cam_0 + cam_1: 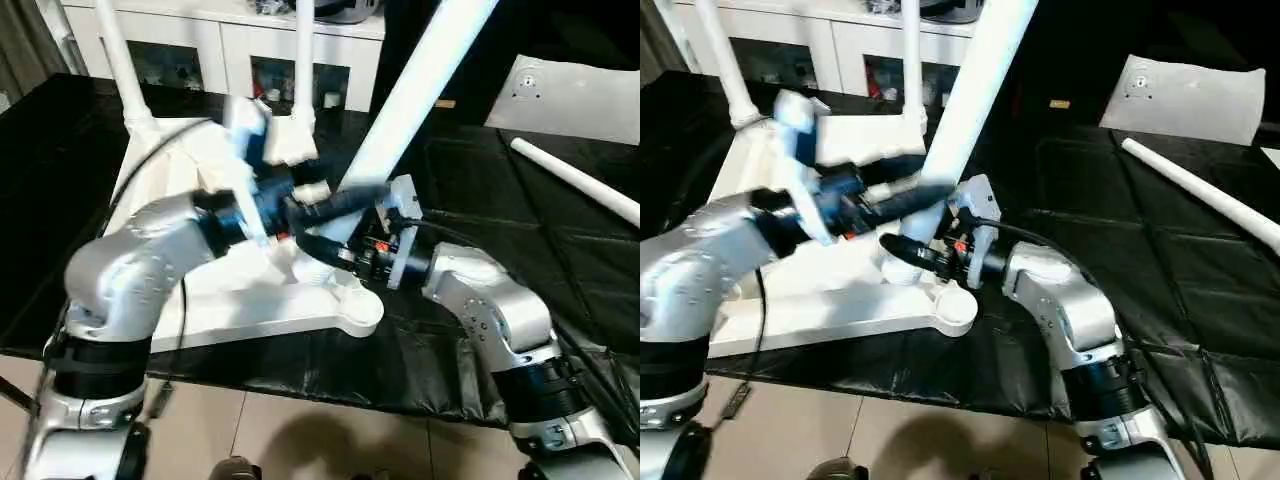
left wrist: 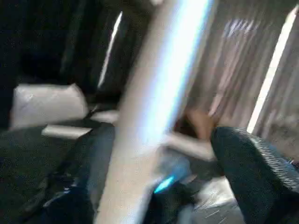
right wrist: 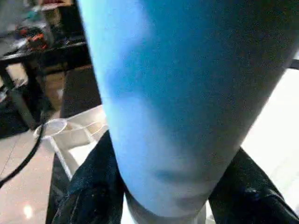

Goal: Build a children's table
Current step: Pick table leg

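Right gripper (image 1: 908, 250) clamped around the foot of the tilted leg (image 1: 415, 90), black fingers (image 3: 88, 191) on both sides. Left gripper (image 1: 325, 205) spread wide, straddling the same leg just above, not pressing it. Leg planted at the near corner of the upturned tabletop (image 1: 250, 300), two legs upright at far corners, a spare leg (image 1: 575, 180) well off to the right.

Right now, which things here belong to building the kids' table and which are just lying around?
Part of the job:
tabletop
two fitted legs
tilted leg, gripped by the right claw
spare leg on the black cover

Lying about:
white panel
cabinet
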